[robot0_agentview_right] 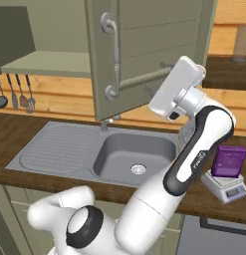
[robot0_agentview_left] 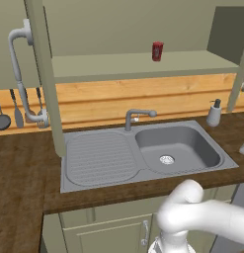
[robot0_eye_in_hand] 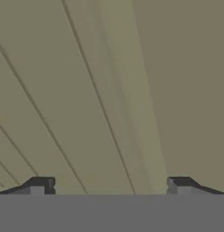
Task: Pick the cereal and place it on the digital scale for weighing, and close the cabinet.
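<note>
Beside the sink (robot0_agentview_right: 94, 149), off to its right on the dark wooden bench (robot0_agentview_right: 25, 124), the purple cereal (robot0_agentview_right: 229, 161) box is standing upright on the digital scale (robot0_agentview_right: 225, 186), touching its platform, with the scale's small display facing forward. The white arm (robot0_agentview_right: 194, 149) rises between the sink and the scale and bends up toward the cabinet (robot0_agentview_right: 154, 50), whose olive door (robot0_agentview_right: 144, 55) stands open, swung out over the sink's basin. The hand sits right up against the door's panelled face, just beside the lower end of its curved silver handle (robot0_agentview_right: 116, 55). In the hand view the claw (robot0_eye_in_hand: 111, 186) looks straight at that grooved olive panel, very close in; its two dark fingertips (robot0_eye_in_hand: 41, 185) stand wide apart with nothing between them. Whether they actually touch the door, I cannot tell.

From the left base view, above the sink, the open cabinet shows its shelf (robot0_agentview_left: 143, 66), and a small red can (robot0_agentview_left: 157, 51) stands on it, above the sink's faucet (robot0_agentview_left: 136, 117). The other door (robot0_agentview_left: 44, 74) of the cabinet is seen edge-on, left of the sink, its handle (robot0_agentview_left: 20, 69) sticking out to the left. A soap dispenser (robot0_agentview_left: 214, 113) stands on the bench just behind the sink's right corner. Kitchen utensils (robot0_agentview_left: 15, 111) hang on the wall well left of the sink.
</note>
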Controlling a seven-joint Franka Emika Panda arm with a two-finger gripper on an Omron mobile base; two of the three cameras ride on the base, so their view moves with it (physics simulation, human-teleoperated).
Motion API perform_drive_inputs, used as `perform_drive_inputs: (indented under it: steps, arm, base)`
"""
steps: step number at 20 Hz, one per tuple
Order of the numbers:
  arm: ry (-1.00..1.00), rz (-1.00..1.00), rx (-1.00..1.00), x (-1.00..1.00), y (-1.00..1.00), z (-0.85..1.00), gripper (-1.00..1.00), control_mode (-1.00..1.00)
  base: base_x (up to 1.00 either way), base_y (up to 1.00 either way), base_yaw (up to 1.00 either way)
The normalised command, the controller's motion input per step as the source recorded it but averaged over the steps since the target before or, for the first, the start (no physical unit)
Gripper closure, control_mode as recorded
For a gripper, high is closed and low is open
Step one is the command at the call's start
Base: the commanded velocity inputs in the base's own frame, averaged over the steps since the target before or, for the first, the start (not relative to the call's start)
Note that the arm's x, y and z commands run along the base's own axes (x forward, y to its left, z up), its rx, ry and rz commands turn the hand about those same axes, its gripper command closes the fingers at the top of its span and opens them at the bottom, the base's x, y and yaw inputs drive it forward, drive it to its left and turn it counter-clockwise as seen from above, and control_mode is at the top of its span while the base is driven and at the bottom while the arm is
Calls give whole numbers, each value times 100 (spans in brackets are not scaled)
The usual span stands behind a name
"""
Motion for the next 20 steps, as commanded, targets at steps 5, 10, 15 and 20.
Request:
perform_drive_inputs:
  steps: [5,10,15,20]
  arm:
    - [1,-66,-3,89,89,-7,-100,-100]
    - [12,-56,-6,94,69,8,-100,-100]
    - [2,-35,0,95,14,0,-100,-100]
    - [0,-15,0,87,-10,-1,-100,-100]
  base:
    - [0,0,0]
    - [0,0,0]
    - [0,0,0]
    - [0,0,0]
